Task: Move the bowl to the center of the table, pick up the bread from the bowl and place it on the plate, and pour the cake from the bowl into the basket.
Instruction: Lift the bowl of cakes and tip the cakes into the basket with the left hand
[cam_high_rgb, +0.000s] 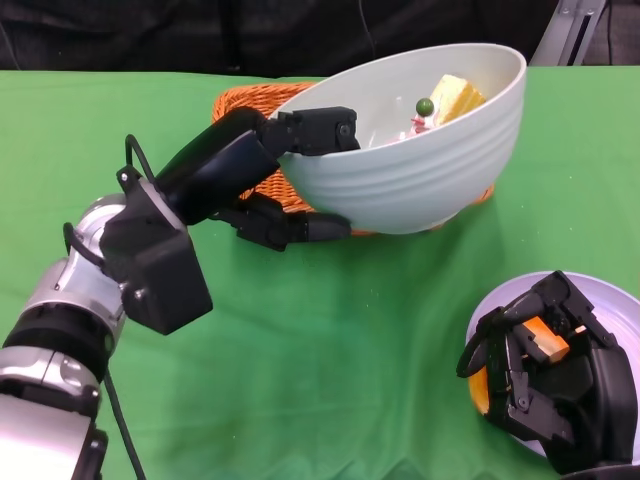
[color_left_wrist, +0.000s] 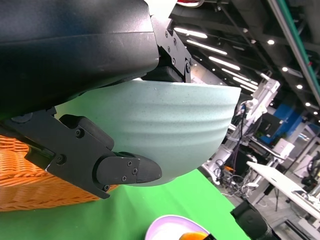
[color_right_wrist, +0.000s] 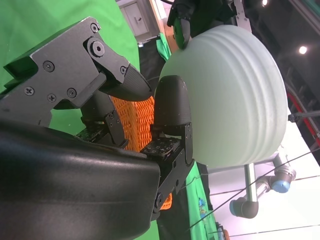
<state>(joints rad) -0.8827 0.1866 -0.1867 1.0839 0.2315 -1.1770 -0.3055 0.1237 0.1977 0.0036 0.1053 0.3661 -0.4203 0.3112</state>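
- Pour step in hand, by my read: my left hand (cam_high_rgb: 285, 180) grips the pale ribbed ceramic bowl (cam_high_rgb: 420, 170) at its near rim, one finger hooked inside, the others under the base, and holds it up off the green tablecloth (cam_high_rgb: 330, 340).
- Bowl sits tilted over the orange woven wicker basket (cam_high_rgb: 250, 105), mouth facing away from me; basket mostly hidden behind it.
- Yellow cake piece (cam_high_rgb: 455, 97) with a small green-topped bit beside it rests low against the far inner wall, not yet out.
- To pour well I should tip further, slowly, with the far lip over the basket's opening so the cake slides in and not onto the cloth.
- Grip looks thin at the rim; I'd keep the lower fingers (color_left_wrist: 127, 170) pressed under the base so the bowl doesn't swing as the angle goes up.
- Risk, my guess: the far lip seems to overhang the basket edge, so I should shift toward the basket centre before tipping.
- My right hand (cam_high_rgb: 545, 370) rests over the lavender round plate (cam_high_rgb: 620, 295), fingers at the orange-brown bread piece (cam_high_rgb: 548, 338); can't tell if released yet.
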